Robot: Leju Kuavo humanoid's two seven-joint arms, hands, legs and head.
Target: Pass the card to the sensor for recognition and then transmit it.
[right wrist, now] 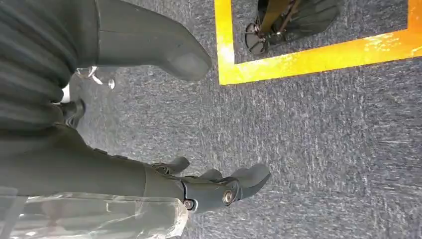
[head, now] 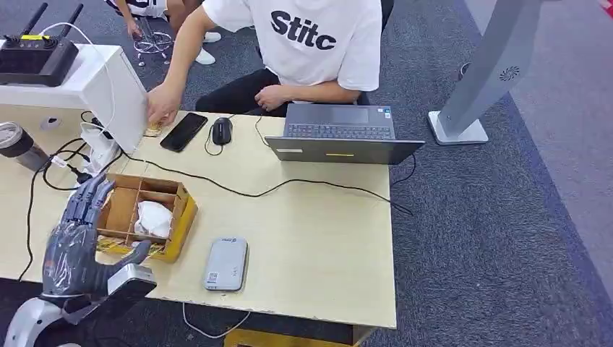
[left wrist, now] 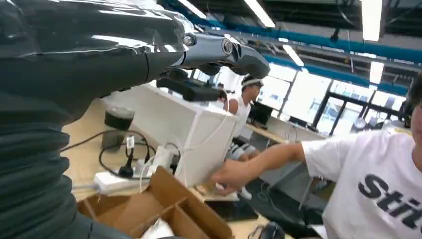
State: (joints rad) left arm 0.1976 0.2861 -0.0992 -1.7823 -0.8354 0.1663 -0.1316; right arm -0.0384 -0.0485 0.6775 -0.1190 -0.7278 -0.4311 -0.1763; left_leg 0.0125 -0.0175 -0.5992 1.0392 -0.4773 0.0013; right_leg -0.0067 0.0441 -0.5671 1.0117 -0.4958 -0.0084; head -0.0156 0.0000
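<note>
Left hand [head: 76,238], lower left of the head view, fingers spread and empty over the cardboard divider box [head: 144,215]. Card looks like one of the flat yellow-and-white pieces at its front, though I can't confirm. Come down straight, pinch an edge, clear the dividers. Sensor [head: 225,264] is lower centre. Right wrist view adds the right hand [right wrist: 209,186], loosely open over carpet.

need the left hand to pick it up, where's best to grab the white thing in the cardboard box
Judging by the head view: pinch the raised crumpled top of the white item from straight above. The box dividers wall it in, so a side approach looks blocked. The left hand hovers beside it.
</note>
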